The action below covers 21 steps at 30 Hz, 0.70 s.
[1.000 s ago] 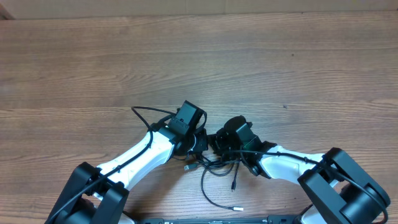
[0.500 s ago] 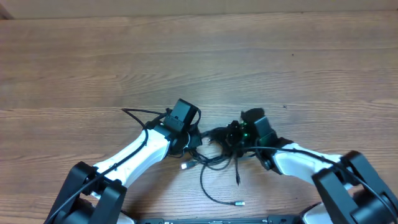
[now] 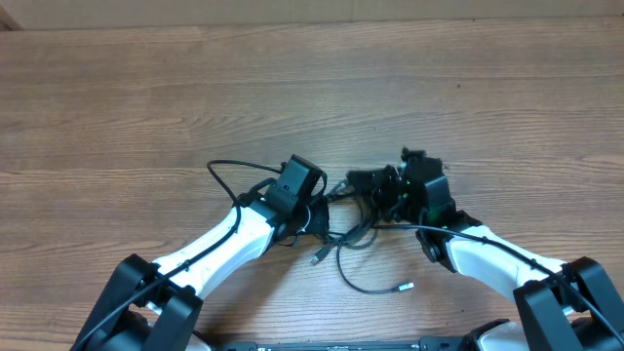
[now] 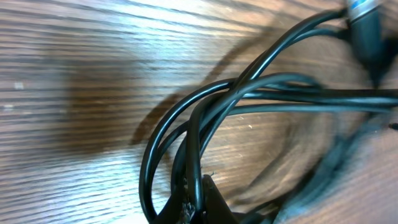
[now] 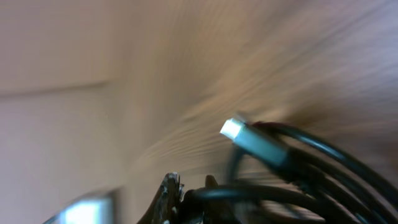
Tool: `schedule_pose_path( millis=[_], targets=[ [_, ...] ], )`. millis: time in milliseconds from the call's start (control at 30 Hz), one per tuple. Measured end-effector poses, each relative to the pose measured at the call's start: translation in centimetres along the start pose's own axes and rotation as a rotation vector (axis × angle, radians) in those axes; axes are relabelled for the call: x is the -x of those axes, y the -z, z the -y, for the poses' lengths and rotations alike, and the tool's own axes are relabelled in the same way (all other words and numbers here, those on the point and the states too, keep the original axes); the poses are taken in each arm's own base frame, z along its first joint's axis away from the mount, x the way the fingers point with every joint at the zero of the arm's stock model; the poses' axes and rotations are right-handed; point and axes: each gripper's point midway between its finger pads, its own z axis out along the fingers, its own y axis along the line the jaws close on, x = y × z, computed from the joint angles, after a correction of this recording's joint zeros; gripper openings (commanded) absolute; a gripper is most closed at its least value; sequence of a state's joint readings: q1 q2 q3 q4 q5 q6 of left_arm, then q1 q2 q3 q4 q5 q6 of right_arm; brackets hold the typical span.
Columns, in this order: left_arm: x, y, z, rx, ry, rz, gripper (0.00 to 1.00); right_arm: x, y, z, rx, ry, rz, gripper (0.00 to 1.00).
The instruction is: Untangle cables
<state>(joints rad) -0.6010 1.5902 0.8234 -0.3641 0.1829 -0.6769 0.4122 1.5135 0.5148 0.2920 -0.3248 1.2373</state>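
**Both grippers clamped on the tangle**

The left gripper point(image 3: 318, 213) is closed on the cables point(image 3: 341, 242). The right gripper point(image 3: 357, 183), just right of the left gripper, is likewise closed on them. Slack loops lie on the table point(image 3: 312, 88) nearer the robot than the left gripper, one ending in a silvery plug point(image 3: 407, 287).

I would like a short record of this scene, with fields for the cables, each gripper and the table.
cables: thin, black, tangled between the two grippers
loose end: silvery plug lying on the wooden table
left gripper: jaws shut on cables
right gripper: jaws shut on cables
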Motion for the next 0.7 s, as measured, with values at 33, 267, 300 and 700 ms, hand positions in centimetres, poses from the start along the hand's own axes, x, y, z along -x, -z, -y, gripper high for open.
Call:
schedule_pose_path(
  millis=[33,267,300,700],
  targets=[
    [0.0,0.0,0.1,-0.008,-0.005,-0.003,0.04,0.2,0.0,1.4,-0.058,-0.018,0.017,0.04],
    [-0.3,0.1,1.0,-0.052,-0.032,-0.022,0.04,1.6,1.4,7.0,-0.313,-0.06,0.142,0.12],
    [-0.4,0.1,1.0,-0.053,-0.031,-0.023,0.05,1.9,1.5,7.1,-0.319,-0.055,0.16,0.12],
    [1.3,4.7,1.7,-0.059,-0.004,0.107,0.04,3.1,1.9,7.6,-0.351,-0.039,0.23,0.13]
  ],
)
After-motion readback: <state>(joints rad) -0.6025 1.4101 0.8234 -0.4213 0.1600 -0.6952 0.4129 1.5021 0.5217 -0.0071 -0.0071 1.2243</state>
